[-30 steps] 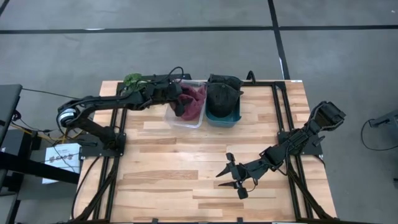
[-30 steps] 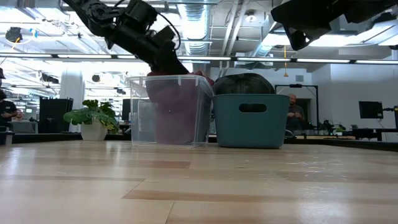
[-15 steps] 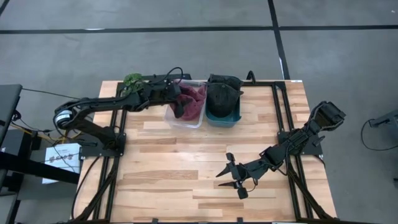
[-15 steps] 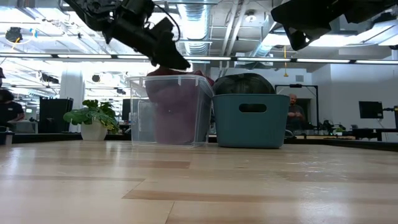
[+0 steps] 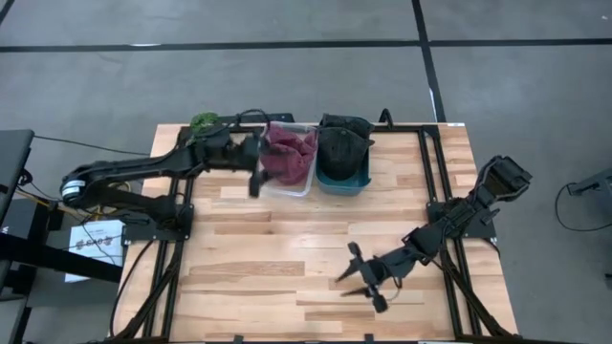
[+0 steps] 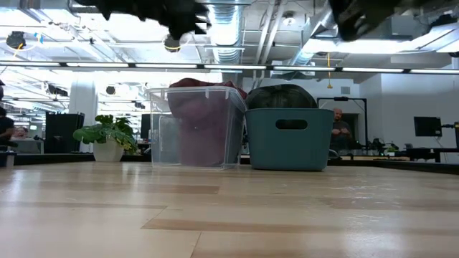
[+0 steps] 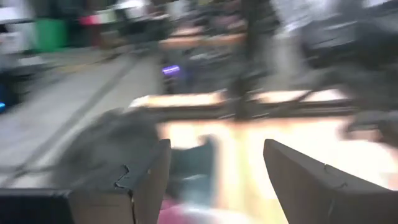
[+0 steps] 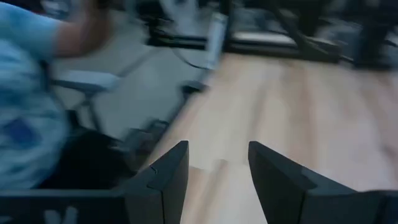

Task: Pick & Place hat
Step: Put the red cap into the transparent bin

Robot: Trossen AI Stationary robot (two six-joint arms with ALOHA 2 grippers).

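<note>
High view. The wooden table (image 5: 287, 277) carried two bins side by side at its far edge: a clear bin (image 5: 288, 161) filled with maroon fabric (image 5: 287, 153), and, touching it on the right, a teal bin (image 5: 344, 172) that held the dark hat (image 5: 341, 145). The left gripper (image 5: 254, 168) hovered above the clear bin; its fingers were blurred here, and nothing showed between them. The right gripper (image 5: 361, 277) lay low over the near right part of the table, well apart from both bins, with its fingers spread. A small green plant (image 5: 203, 122) stood at the far left corner.

Low view. The clear bin (image 6: 196, 127) and the teal bin (image 6: 288, 138) stood touching, with the maroon fabric (image 6: 204, 118) heaped to the clear bin's rim and the hat (image 6: 280, 96) domed above the teal bin's rim. The left arm (image 6: 161, 11) was a dark blur above the clear bin. A potted plant (image 6: 106, 136) and a person (image 6: 339, 129) showed in the room behind.

Left wrist view. The fingers (image 7: 143, 180) stood apart with nothing between them; the scene beyond was smeared, and a teal shape was probably the teal bin (image 7: 193, 165).

Right wrist view. The fingers (image 8: 168, 177) stood apart over bare table (image 8: 298, 106), empty; a person's light-blue sleeve (image 8: 31, 93) showed at one side.
</note>
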